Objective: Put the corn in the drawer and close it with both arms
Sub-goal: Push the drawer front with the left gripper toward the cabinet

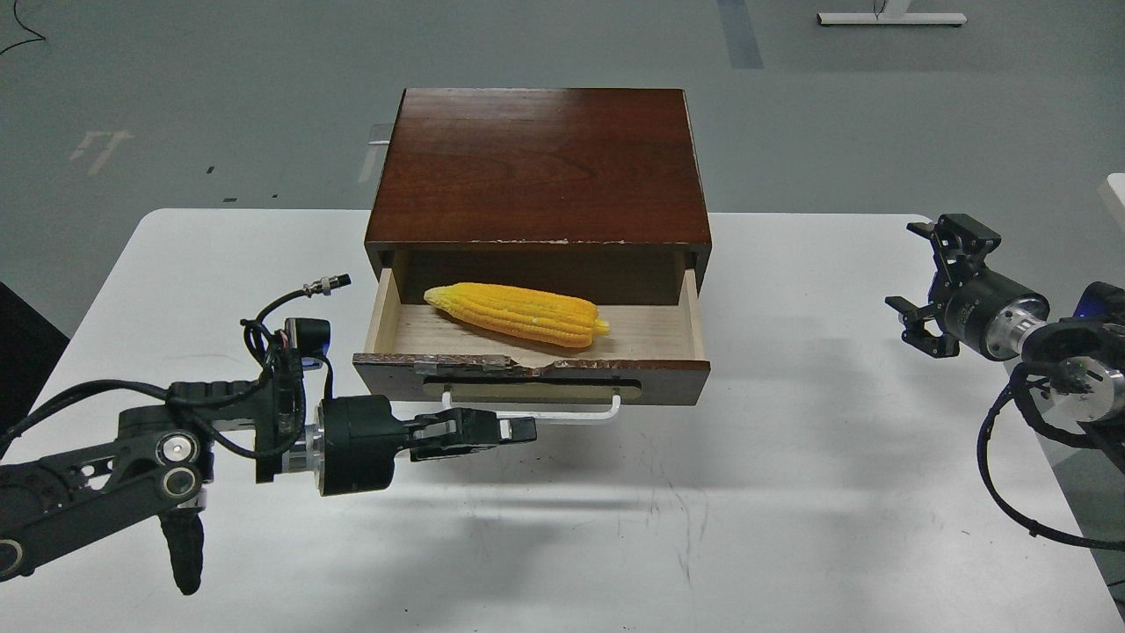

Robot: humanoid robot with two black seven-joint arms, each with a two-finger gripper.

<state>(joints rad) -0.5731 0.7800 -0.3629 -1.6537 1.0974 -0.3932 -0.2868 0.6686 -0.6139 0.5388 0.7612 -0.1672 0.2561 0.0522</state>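
The yellow corn (518,315) lies inside the open drawer (694,316) of the red-brown wooden box (538,167), on the pale wood floor. The drawer's dark front carries a white bar handle (571,415). My left gripper (518,430) reaches in from the left, just in front of the handle's left part, covering it; its fingers look close together, with nothing seen between them. My right gripper (927,280) hovers open and empty over the table's right side, well clear of the drawer.
The box stands at the back middle of a white table (791,492). The table's right edge runs under my right arm. Grey floor lies beyond the table.
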